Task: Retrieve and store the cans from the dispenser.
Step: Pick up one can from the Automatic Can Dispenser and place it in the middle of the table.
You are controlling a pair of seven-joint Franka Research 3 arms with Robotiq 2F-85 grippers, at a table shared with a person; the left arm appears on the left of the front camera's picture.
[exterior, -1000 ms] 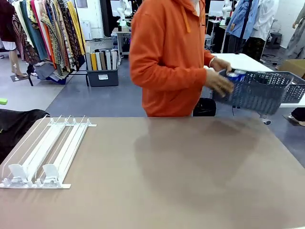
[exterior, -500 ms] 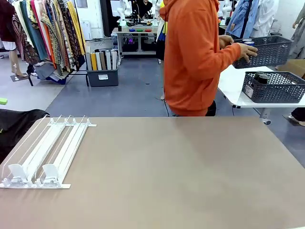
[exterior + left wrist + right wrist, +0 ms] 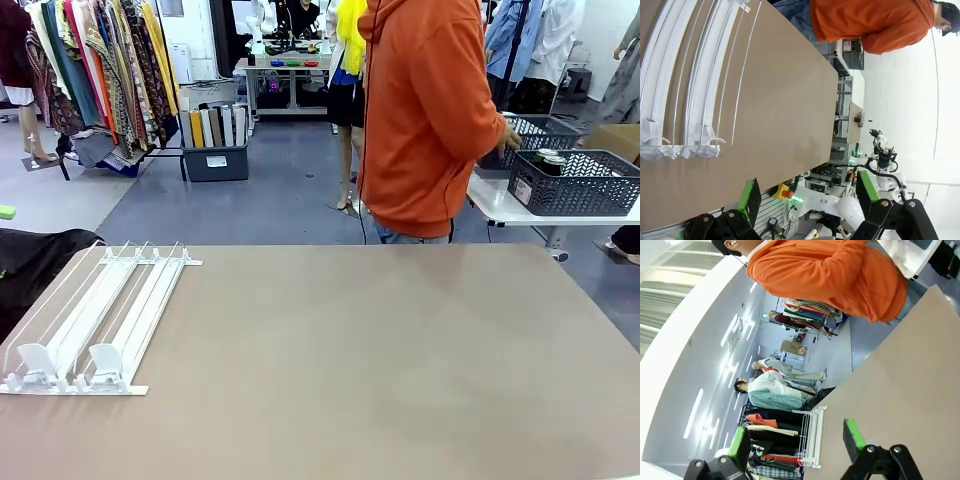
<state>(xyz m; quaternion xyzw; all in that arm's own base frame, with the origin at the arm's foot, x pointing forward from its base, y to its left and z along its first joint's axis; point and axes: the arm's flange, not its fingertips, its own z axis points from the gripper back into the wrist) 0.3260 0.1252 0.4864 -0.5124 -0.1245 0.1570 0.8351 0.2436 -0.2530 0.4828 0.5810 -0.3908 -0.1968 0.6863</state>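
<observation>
A: Where are the cans point(image 3: 548, 157)?
B: Off the table, in a basket point(image 3: 575, 183) on the side table behind the person point(image 3: 430, 110). The dispenser point(image 3: 90, 320) lies bare at the table's left edge.
A: How would they handle?
B: Likely rigid, smooth, a bit slippery; best pinched across the mid-body.
A: Grippers?
B: Left gripper point(image 3: 805, 197) and right gripper point(image 3: 796, 439) both hang with jaws wide, holding nothing.

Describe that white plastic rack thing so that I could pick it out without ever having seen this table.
Start at the big brown table and go to its far left corner. The dispenser lies flat there: long white and clear rails running away from you, side by side. Two small white pusher blocks at its near end set it apart from the dark mesh baskets beyond the table.
</observation>
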